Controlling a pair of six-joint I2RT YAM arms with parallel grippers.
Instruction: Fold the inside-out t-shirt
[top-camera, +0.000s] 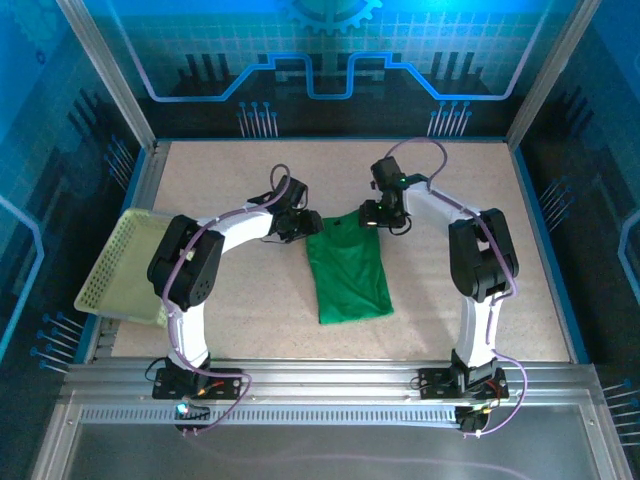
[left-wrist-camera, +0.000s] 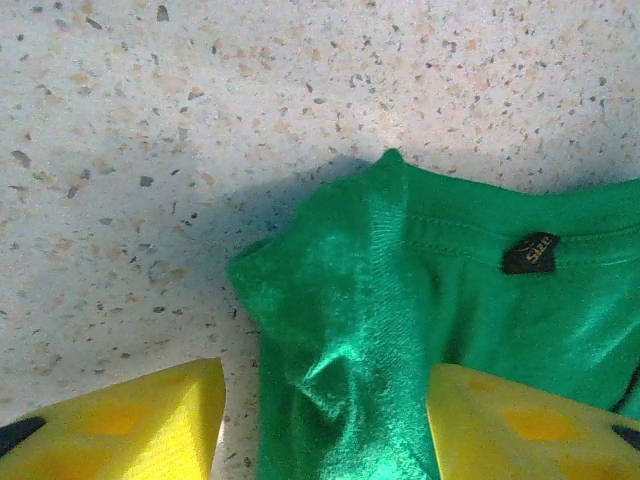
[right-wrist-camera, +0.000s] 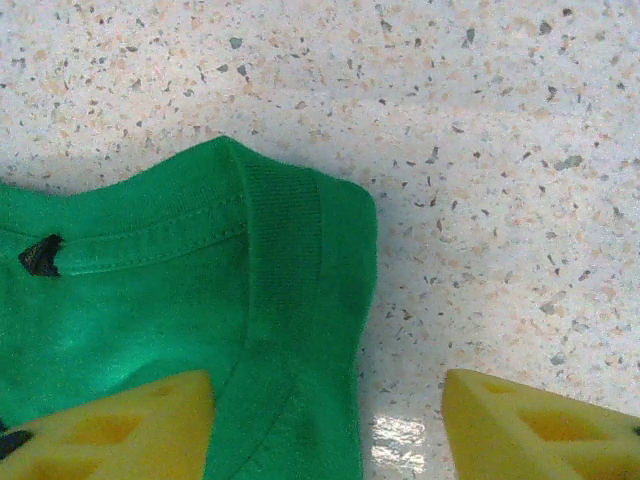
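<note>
**Item 1: t-shirt (top-camera: 347, 272).** Bright green, soft fabric, no print. It lies flat at the middle of the table as a narrow upright oblong. The neck end is toward the far side and the lower end is slightly wider, toward the arm bases. A seam line runs along the neck edge, and a small black label (left-wrist-camera: 528, 253) is sewn just below it. The ribbed collar band (right-wrist-camera: 285, 260) curves down across the right far corner. The left far corner is bunched into a small raised fold.

**Item 2: left gripper (top-camera: 300, 222).** It is at the shirt's left far corner, low over the table. In the left wrist view its yellow fingers (left-wrist-camera: 130, 425) stand well apart. The bunched corner lies between them, against the inner finger, and a strip of bare table separates it from the outer one. It is not clamped on the cloth.

**Item 3: right gripper (top-camera: 385, 215).** It is at the shirt's right far corner. In the right wrist view its yellow fingers (right-wrist-camera: 540, 430) are spread. One sits over the green cloth, the other over bare table clear of the shirt's edge. Nothing is pinched.

**Item 4: table (top-camera: 230, 300).** Pale speckled surface. Both white arms curve inward over it from the near edge.

**Item 5: basket (top-camera: 120, 262).** Pale yellow-green perforated plastic, at the table's left edge, tilted, well apart from the shirt.
</note>
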